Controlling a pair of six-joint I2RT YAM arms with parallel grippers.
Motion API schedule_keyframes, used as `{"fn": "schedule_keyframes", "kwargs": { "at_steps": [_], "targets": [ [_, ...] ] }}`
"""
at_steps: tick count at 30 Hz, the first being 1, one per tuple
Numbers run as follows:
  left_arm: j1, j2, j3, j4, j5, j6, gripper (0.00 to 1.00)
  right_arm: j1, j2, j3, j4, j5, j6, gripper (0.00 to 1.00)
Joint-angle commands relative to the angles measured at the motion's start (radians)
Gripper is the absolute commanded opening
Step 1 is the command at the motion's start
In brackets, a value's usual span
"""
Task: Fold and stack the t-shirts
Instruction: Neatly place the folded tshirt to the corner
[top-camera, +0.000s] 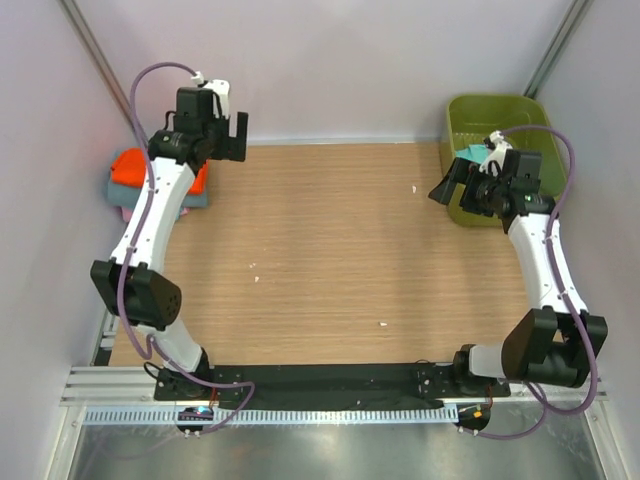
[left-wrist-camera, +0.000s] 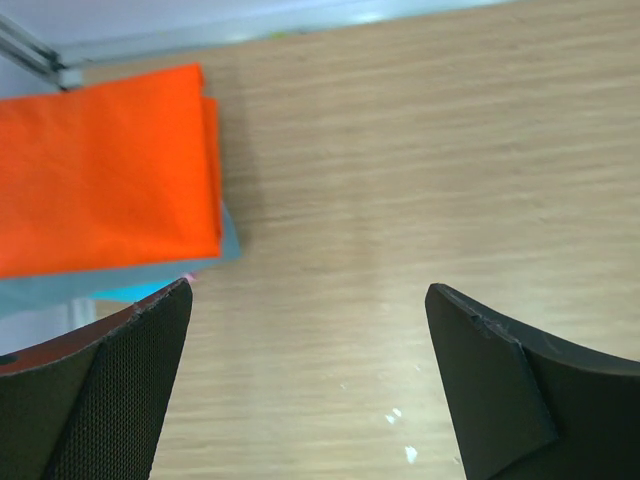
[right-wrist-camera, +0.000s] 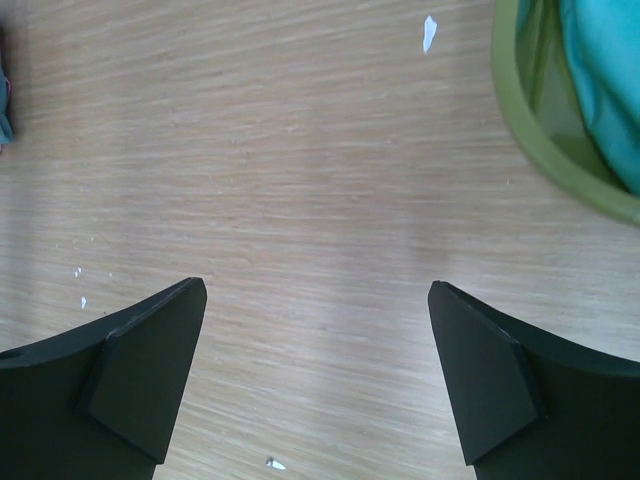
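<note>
Folded orange t-shirt (left-wrist-camera: 100, 170) (pincer (left-wrist-camera: 310, 385) agape)

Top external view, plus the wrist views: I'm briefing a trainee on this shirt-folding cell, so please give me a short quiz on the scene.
1. True or false: the orange t-shirt lies under the grey-blue t-shirt.
2. Where is the teal t-shirt? A in the green tub; B on the orange t-shirt; C under the grey-blue t-shirt.
3. Is the left tool open or shut?
Key: 1 false; 2 A; 3 open.

The overhead camera looks down on the whole table (top-camera: 320, 250); both wrist cameras face it closely.
</note>
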Motion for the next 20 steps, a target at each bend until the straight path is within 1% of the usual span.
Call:
{"fn": "schedule_keyframes", "kwargs": {
  "at_steps": [1, 2, 5, 8, 11, 14, 17, 18, 20],
  "targets": [
    [0.0, -0.073, -0.081, -0.031, 0.172, -0.123, 1.0, 0.012, 0.053, 0.172, -0.174, 0.038, -0.038, 1.0],
    [0.0, -0.086, -0.12, -0.03, 0.201, -0.128, 1.0, 0.016, 0.077, 0.201, -0.206, 0.087, -0.035, 1.0],
    [0.001, -0.147, -0.2, -0.017, 0.201, -0.131, 1.0, 0.038, 0.088, 0.28, -0.274, 0.187, -0.016, 1.0],
    [0.001, -0.204, -0.245, -0.005, 0.201, -0.131, 1.0, 0.041, 0.077, 0.33, -0.304, 0.17, 0.002, 1.0],
    [0.001, -0.245, -0.28, -0.007, 0.212, -0.151, 1.0, 0.042, 0.068, 0.378, -0.353, 0.109, 0.014, 1.0],
    [0.006, -0.282, -0.296, -0.008, 0.235, -0.175, 1.0, 0.045, 0.071, 0.433, -0.438, 0.061, 0.01, 1.0],
    [0.027, -0.317, -0.322, -0.002, 0.286, -0.203, 1.0, 0.047, 0.065, 0.473, -0.485, 0.029, 0.013, 1.0],
    [0.036, -0.325, -0.329, 0.004, 0.302, -0.215, 1.0, 0.05, 0.059, 0.476, -0.484, 0.027, 0.011, 1.0],
    [0.07, -0.346, -0.354, 0.006, 0.381, -0.25, 1.0, 0.05, 0.047, 0.462, -0.453, 0.033, 0.017, 1.0]
  ]
}}
